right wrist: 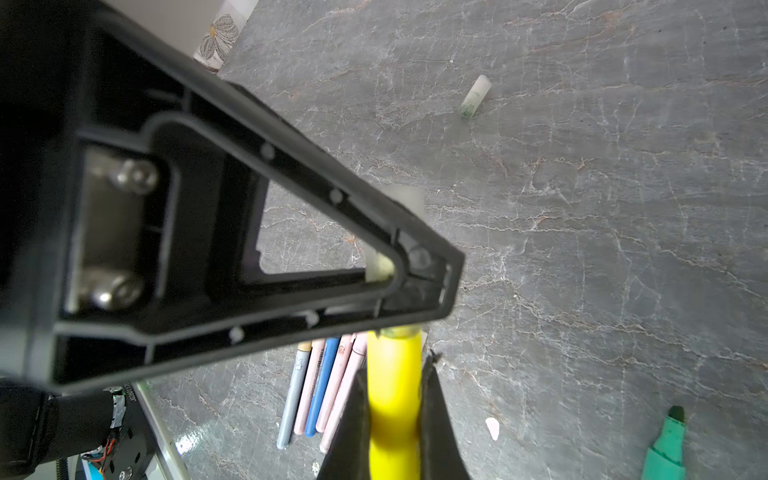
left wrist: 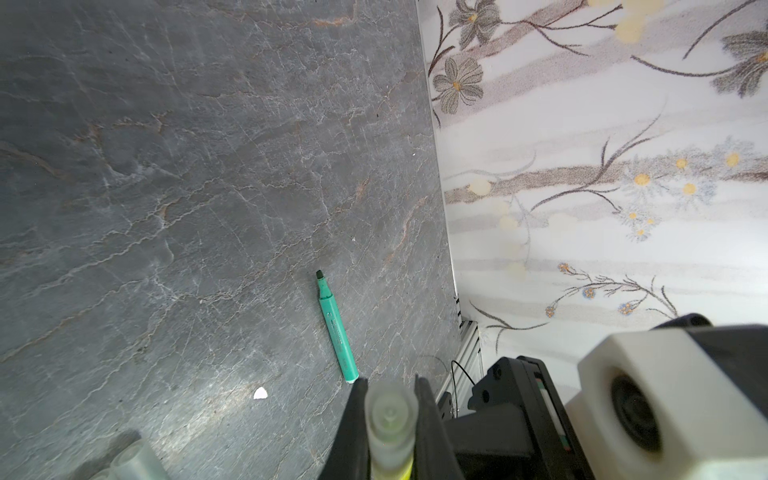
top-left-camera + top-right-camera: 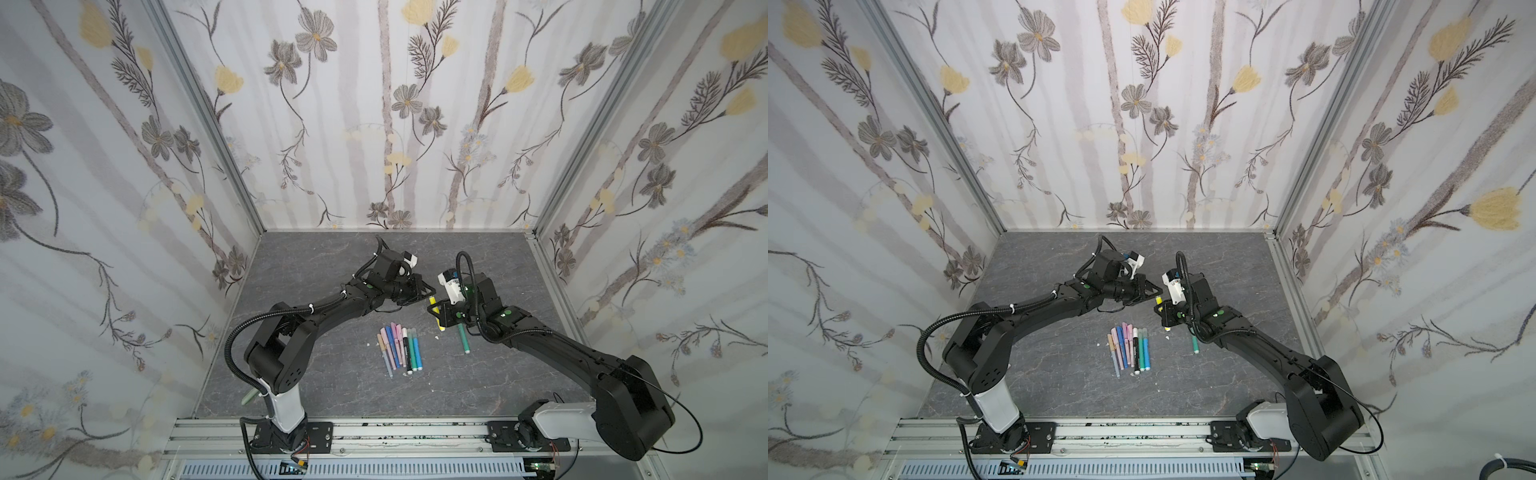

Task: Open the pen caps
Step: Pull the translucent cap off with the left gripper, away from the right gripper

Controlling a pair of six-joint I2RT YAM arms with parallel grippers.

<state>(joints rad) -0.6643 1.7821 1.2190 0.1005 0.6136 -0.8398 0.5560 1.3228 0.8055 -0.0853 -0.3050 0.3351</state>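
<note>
Pen cap [image 2: 390, 417] between left jaws

Mostly matte black is used on the left arm [image 3: 332, 309] and right arm [image 3: 552, 345], with white base links [image 3: 286, 409] down low. Ribbed black cable hoses [image 3: 231, 334] are strapped alongside, little green dots [image 3: 506, 312] are stuck on joints, chunky white camera housings [image 2: 602, 365] are bolted on, and silver screws [image 1: 137, 176] are sunk into the triangular fingers [image 1: 332, 199].
</note>
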